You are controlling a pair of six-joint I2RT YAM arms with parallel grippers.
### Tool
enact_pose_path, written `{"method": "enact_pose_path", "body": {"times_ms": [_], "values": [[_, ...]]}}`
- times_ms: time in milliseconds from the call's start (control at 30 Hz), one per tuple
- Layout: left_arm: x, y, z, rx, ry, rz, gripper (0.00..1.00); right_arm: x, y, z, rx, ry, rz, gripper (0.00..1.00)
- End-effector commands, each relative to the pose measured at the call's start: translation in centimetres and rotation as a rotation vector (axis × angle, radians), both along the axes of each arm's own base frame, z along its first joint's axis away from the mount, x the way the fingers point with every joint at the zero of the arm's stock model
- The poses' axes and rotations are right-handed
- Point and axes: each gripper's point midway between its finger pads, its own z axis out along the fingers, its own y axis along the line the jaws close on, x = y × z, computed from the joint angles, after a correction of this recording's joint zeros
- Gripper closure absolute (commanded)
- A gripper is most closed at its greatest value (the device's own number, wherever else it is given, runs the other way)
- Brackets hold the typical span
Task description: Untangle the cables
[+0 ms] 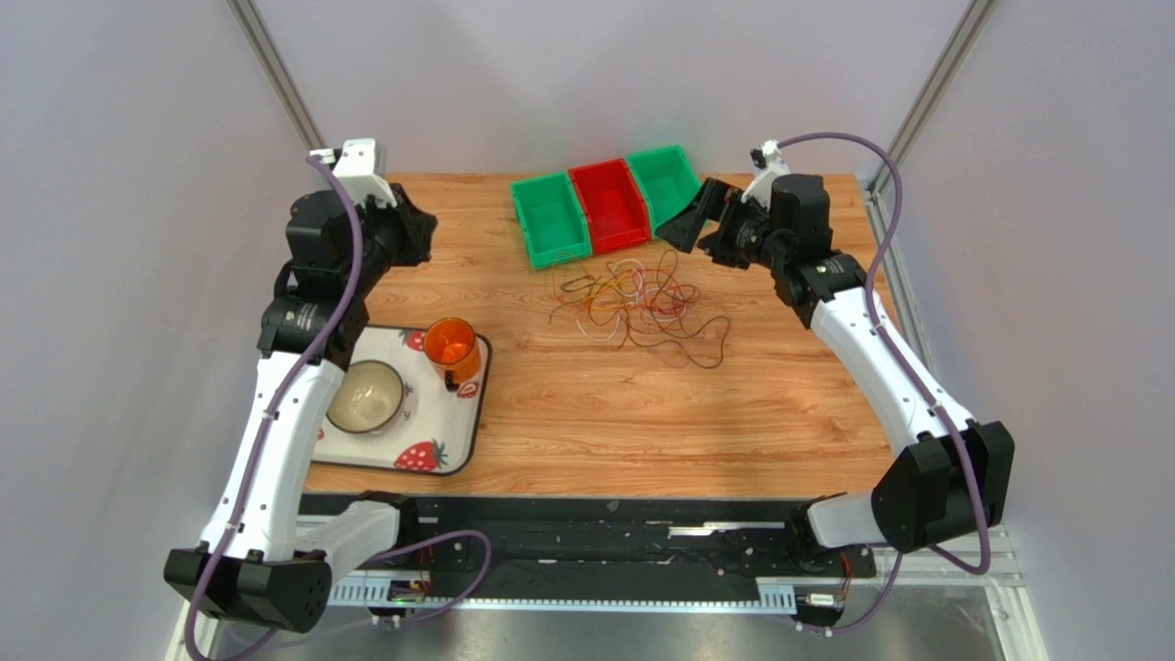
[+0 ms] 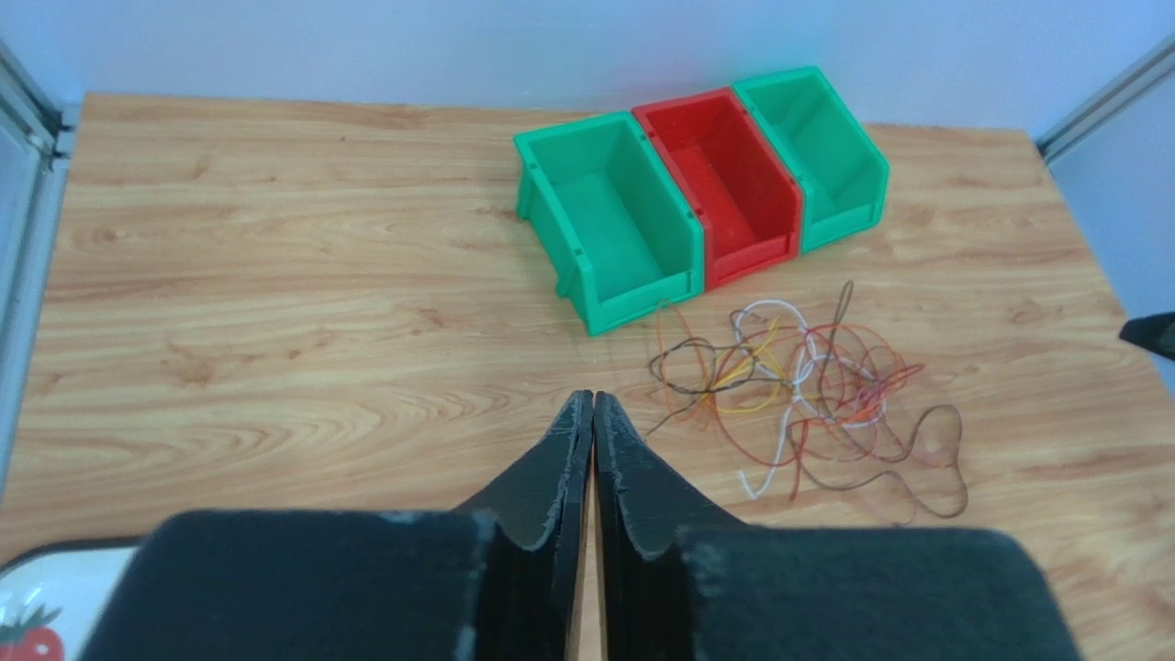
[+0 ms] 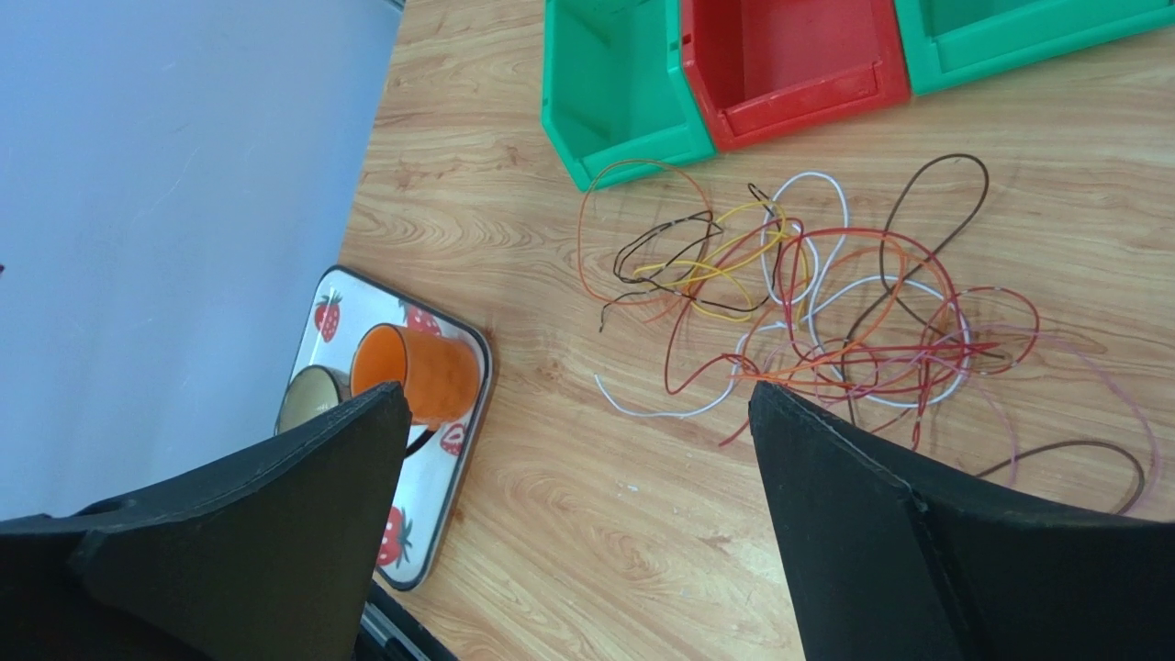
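The cables [image 1: 641,306] lie in one loose tangle of thin red, brown, orange, yellow and white loops on the wooden table, just in front of the bins. In the left wrist view the cables [image 2: 807,386] sit ahead and to the right of my left gripper [image 2: 593,400], whose fingertips meet with nothing between them. That left gripper [image 1: 414,227] hovers over the table's far left, well away from the tangle. My right gripper [image 1: 686,227] hangs beside the right green bin, above the tangle's far right. The right gripper [image 3: 577,393] stands wide open and empty, with the cables [image 3: 814,310] beyond its tips.
Three bins stand in a row at the back: green bin [image 1: 552,221], red bin [image 1: 610,204], green bin [image 1: 665,183]. A strawberry-print tray [image 1: 414,455] at the near left carries an orange cup [image 1: 453,347] and a bowl [image 1: 367,397].
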Motion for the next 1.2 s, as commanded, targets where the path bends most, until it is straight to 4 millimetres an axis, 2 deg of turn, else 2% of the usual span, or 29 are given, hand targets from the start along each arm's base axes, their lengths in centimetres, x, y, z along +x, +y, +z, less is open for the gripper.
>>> {"method": "enact_pose_path", "body": {"times_ms": [0,33,67,100,133,167,200,267,300,333,400,433,500,533,567,633,667,733,767,833,867,933,967,1000,1033,1067,1100,1133,1167], "values": [[0.9,-1.3,-0.2,-0.005,0.032,-0.068,0.97,0.2,0.3,1.7,0.048,-0.031,-0.006,0.00],[1.0,-1.4,-0.3,-0.006,0.037,-0.074,0.98,0.1,0.2,1.1,0.050,-0.032,-0.004,0.00],[1.1,-1.5,-0.4,-0.010,0.041,-0.078,0.98,0.0,0.5,1.3,0.062,-0.042,0.014,0.08],[1.2,-1.7,-0.5,-0.017,0.046,-0.084,0.98,0.0,0.6,1.4,0.065,-0.044,0.024,0.24],[1.2,-1.9,-0.7,-0.021,0.047,-0.094,0.98,0.1,0.7,0.9,0.065,-0.029,0.033,0.58],[1.3,-2.4,-0.9,-0.028,0.056,-0.119,0.98,0.0,1.0,0.9,0.074,-0.025,0.057,0.81],[1.4,-2.6,-1.1,-0.033,0.062,-0.132,0.98,0.2,0.8,0.6,0.075,-0.008,0.047,1.00],[1.8,-3.3,-1.8,-0.044,0.088,-0.161,0.95,0.3,0.8,0.2,0.094,0.013,0.043,1.00],[1.9,-3.7,-2.1,-0.053,0.101,-0.169,0.88,0.2,0.8,0.2,0.096,0.013,0.046,0.79],[2.0,-3.9,-2.4,-0.055,0.111,-0.174,0.78,0.1,0.9,0.0,0.095,0.018,0.055,0.02],[2.5,-5.0,-3.7,-0.061,0.155,-0.195,0.60,-0.1,0.8,-0.2,0.099,0.011,0.058,0.01],[2.7,-5.4,-4.1,-0.061,0.170,-0.204,0.42,-0.3,1.0,-0.2,0.101,0.010,0.066,0.00],[3.3,-6.5,-5.5,-0.061,0.214,-0.211,0.27,-0.4,1.0,-0.6,0.098,0.014,0.068,0.01],[3.8,-6.7,-6.0,-0.062,0.230,-0.195,0.24,-0.3,0.9,-0.9,0.100,0.023,0.063,0.01],[5.0,-6.5,-7.7,-0.067,0.278,-0.126,0.24,-0.3,0.9,-1.3,0.103,0.033,0.059,0.01],[6.1,-7.2,-9.0,-0.078,0.330,-0.085,0.25,-0.3,1.0,-2.7,0.105,0.068,0.055,0.04],[7.1,-7.9,-11.4,-0.079,0.391,-0.081,0.26,-0.1,1.0,-3.1,0.113,0.081,0.046,0.06],[8.3,-9.6,-12.8,-0.061,0.423,-0.081,0.32,0.0,1.3,-4.2,0.121,0.120,0.050,0.07],[9.3,-10.2,-15.2,-0.038,0.472,-0.071,0.35,0.0,1.4,-4.6,0.126,0.135,0.054,0.08],[10.6,-11.7,-15.5,-0.030,0.471,-0.086,0.39,0.2,1.6,-5.1,0.126,0.167,0.057,0.11],[11.3,-12.4,-17.0,-0.016,0.496,-0.093,0.40,0.1,1.6,-5.7,0.120,0.198,0.057,0.12],[12.4,-13.1,-17.2,-0.015,0.487,-0.095,0.40,0.3,1.7,-6.6,0.080,0.231,0.047,0.16],[12.8,-13.4,-18.6,-0.005,0.514,-0.094,0.40,0.5,1.7,-7.0,0.045,0.238,0.035,0.16],[13.3,-13.7,-18.6,-0.004,0.514,-0.096,0.40,0.3,2.2,-7.7,-0.015,0.233,0.048,0.16],[13.4,-13.7,-19.1,0.002,0.525,-0.090,0.40,0.9,1.4,-9.8,-0.100,0.275,-0.012,0.16],[13.6,-14.0,-20.2,0.015,0.541,-0.086,0.40,1.5,1.6,-9.5,-0.140,0.262,-0.027,0.16],[13.9,-14.2,-20.4,0.017,0.540,-0.085,0.40,1.5,2.3,-10.0,-0.179,0.266,-0.022,0.16],[14.0,-14.5,-21.3,0.025,0.557,-0.088,0.41,1.7,2.1,-11.1,-0.231,0.290,-0.039,0.16],[14.0,-15.0,-21.7,0.028,0.557,-0.100,0.41,2.6,2.8,-11.7,-0.247,0.305,-0.038,0.16]]}}
